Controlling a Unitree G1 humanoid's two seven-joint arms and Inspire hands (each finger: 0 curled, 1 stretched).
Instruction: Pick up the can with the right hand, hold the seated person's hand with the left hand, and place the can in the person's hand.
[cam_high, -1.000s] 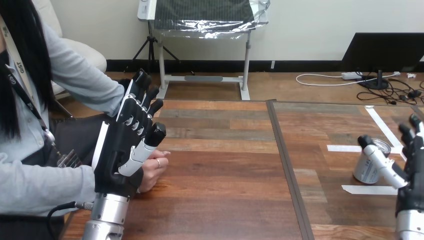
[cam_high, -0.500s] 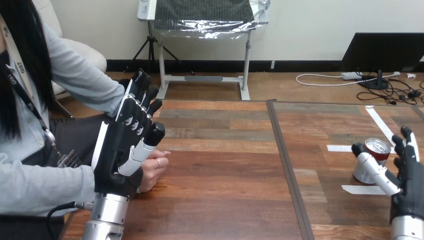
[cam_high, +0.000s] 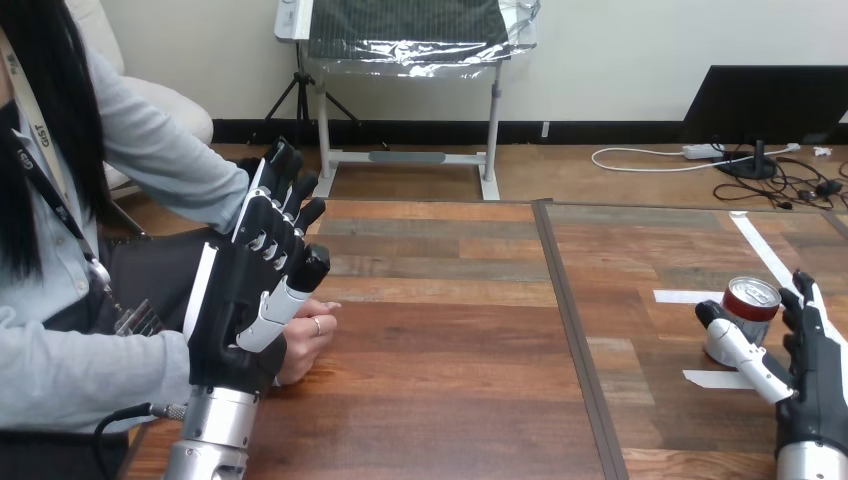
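Note:
A silver can with a red band (cam_high: 749, 304) stands upright on the table's right part, among white tape marks. My right hand (cam_high: 815, 385) rises from the bottom right corner, open, with its thumb (cam_high: 738, 343) against the can's near left side and its straight fingers (cam_high: 806, 305) just to the can's right. My left hand (cam_high: 236, 310) stands upright at the left, open with fingers straight. The person's hand (cam_high: 310, 332) rests on the table right behind it, partly hidden by my palm; I cannot tell whether the two touch.
White tape strips (cam_high: 716, 380) lie around the can. A dark seam (cam_high: 572, 330) runs front to back between the table's two halves. The person sits at the left edge, their grey sleeve (cam_high: 80, 375) beside my left forearm.
My right hand has drawn left and down in the view, its thumb now at the can's near side and more of the can's top showing. The left hand and the person's hand have stayed still.

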